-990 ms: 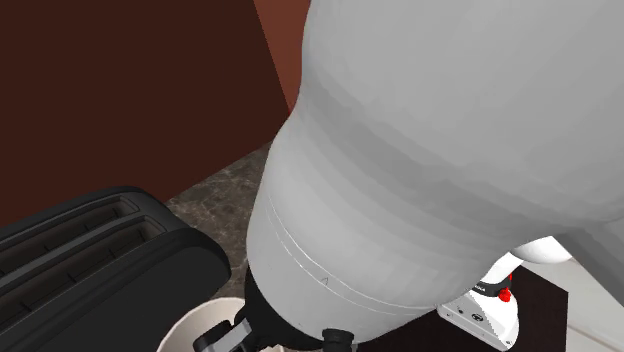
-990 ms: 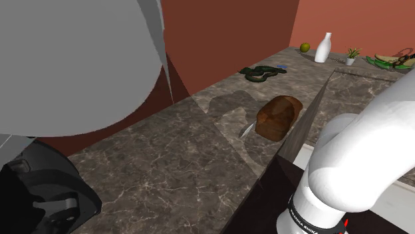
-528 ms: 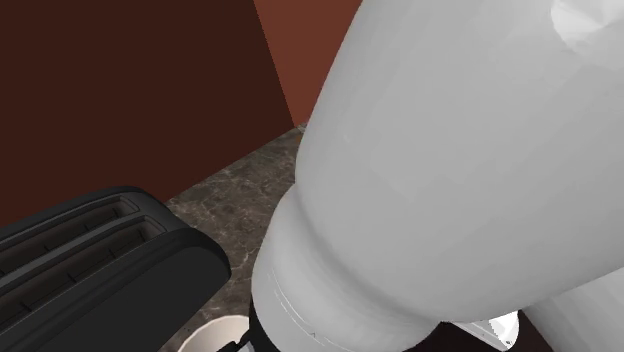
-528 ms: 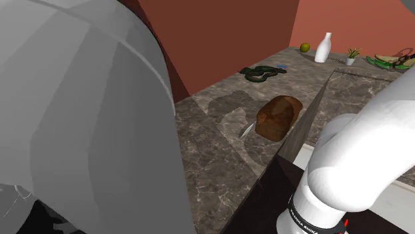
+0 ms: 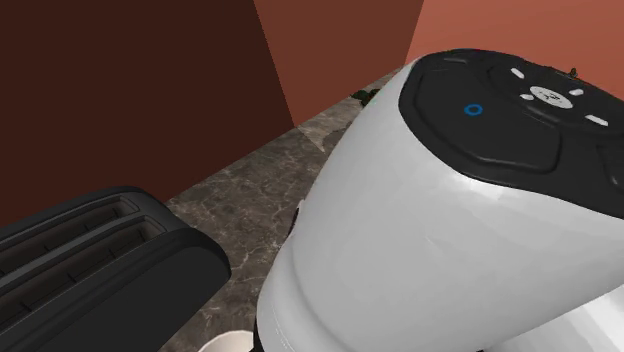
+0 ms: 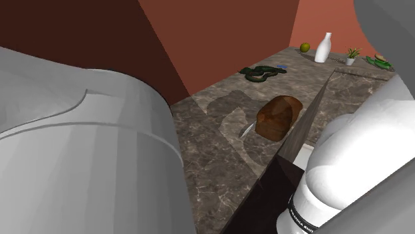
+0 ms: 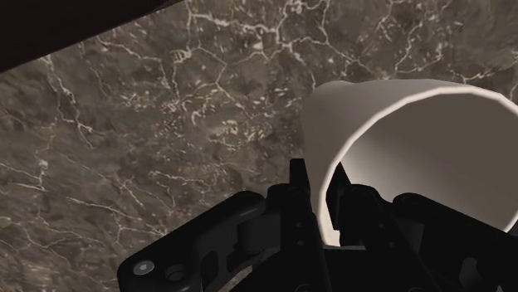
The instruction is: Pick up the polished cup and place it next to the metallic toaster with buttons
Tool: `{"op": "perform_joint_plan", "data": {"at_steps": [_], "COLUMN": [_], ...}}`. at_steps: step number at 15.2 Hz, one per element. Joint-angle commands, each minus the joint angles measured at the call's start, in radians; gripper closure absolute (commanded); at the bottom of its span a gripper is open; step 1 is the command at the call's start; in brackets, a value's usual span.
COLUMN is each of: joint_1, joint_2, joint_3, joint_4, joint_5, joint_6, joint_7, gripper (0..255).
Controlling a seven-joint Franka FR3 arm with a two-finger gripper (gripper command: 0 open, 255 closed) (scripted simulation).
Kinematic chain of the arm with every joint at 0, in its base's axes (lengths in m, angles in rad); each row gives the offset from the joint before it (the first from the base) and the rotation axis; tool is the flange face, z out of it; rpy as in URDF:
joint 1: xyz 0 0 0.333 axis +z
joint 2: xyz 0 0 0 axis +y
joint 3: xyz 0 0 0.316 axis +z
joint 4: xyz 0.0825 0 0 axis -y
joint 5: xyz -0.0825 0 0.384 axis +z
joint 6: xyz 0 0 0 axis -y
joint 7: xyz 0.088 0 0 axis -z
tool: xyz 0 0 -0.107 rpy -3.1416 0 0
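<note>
Gripper point(image 7: 325, 189) fingers are almost closed and pinch the cup point(image 7: 415, 141) by its wall, one finger outside and the other inside the mouth. The rim runs between them. The cup is plain off-white, with its open mouth tipped toward the wrist camera.

In the shoulder view a sliver of the cup's rim point(image 5: 228, 342) sits just beside the toaster point(image 5: 100, 265), off the end nearest the arm point(image 5: 430, 230) and under it. Can't tell if the cup touches the toaster or rests on the counter point(image 5: 250, 180).

The toaster is black with two slots, on the dark marbled counter against a brown wall point(image 5: 130, 90).

In the second exterior view a bread loaf point(image 6: 279, 116) lies on the same counter with a knife point(image 6: 247, 130) just beside it. Can't tell their position relative to the toaster.
</note>
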Motion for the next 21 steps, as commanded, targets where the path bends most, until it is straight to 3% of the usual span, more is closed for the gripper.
{"op": "perform_joint_plan", "data": {"at_steps": [1, 9, 16, 17, 21], "joint_1": [-0.016, -0.109, -0.109, -0.109, -0.109], "joint_2": [0.017, 0.094, 0.094, 0.094, 0.094], "joint_3": [0.024, 0.142, 0.142, 0.142, 0.142], "joint_4": [-0.013, -0.072, -0.072, -0.072, -0.072], "joint_5": [-0.013, -0.090, -0.089, -0.089, -0.090], "joint_6": [0.029, 0.147, 0.147, 0.147, 0.147], "joint_7": [0.015, 0.089, 0.089, 0.089, 0.089], "gripper": [255, 255, 255, 0, 0]}}
